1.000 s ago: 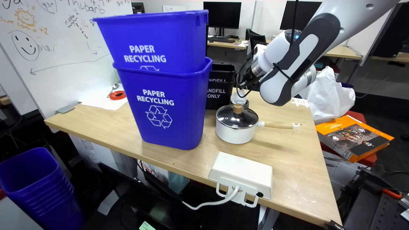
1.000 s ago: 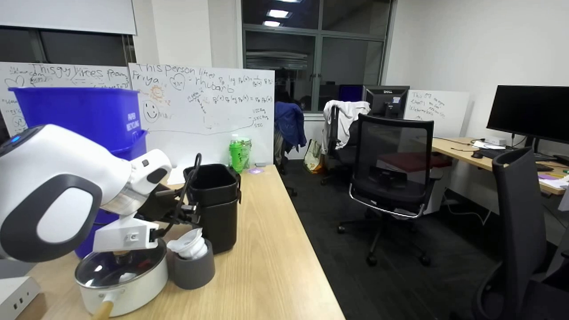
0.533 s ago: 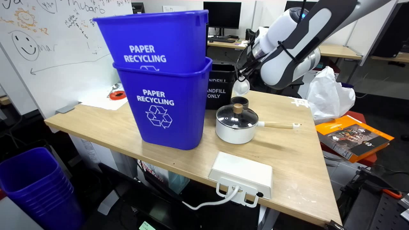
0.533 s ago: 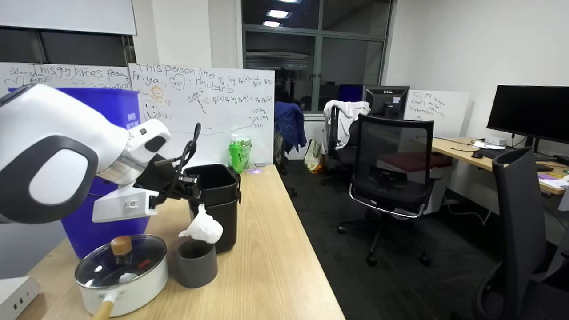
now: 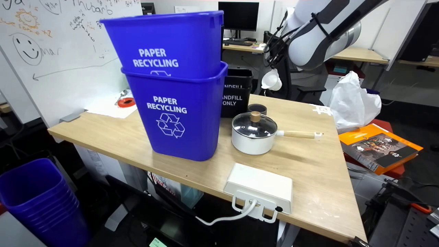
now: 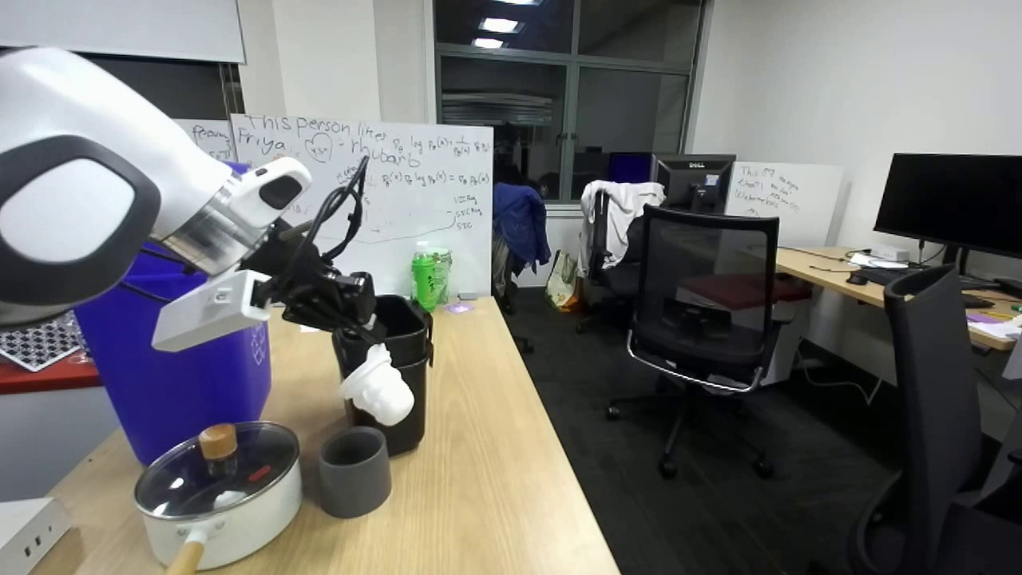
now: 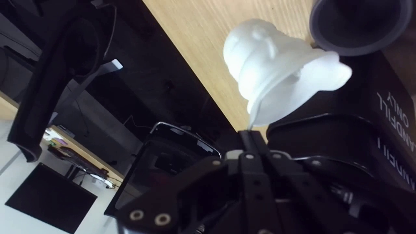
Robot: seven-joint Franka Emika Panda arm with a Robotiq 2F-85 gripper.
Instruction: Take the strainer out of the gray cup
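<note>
a second ago the white strainer (image 6: 378,390) sat in the gray cup (image 6: 355,483); now i've lifted it out, higher and apart from the cup, my fingers (image 7: 250,162) risen with it. in an exterior view my arm (image 6: 120,168) has climbed too, and the wooden knob (image 6: 218,441), mostly hidden then, shows whole.

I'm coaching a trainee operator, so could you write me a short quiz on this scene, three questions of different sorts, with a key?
1. True or false: the strainer hangs apart from the gray cup.

2. Multiple choice: what do the blue bins standing on the table say?
A) Landfill only
B) Paper recycling
C) Glass recycling

3. Fill the gap with "middle" or "edge": the pincer grips the strainer by its ____.

Key:
1. True
2. B
3. edge
</note>
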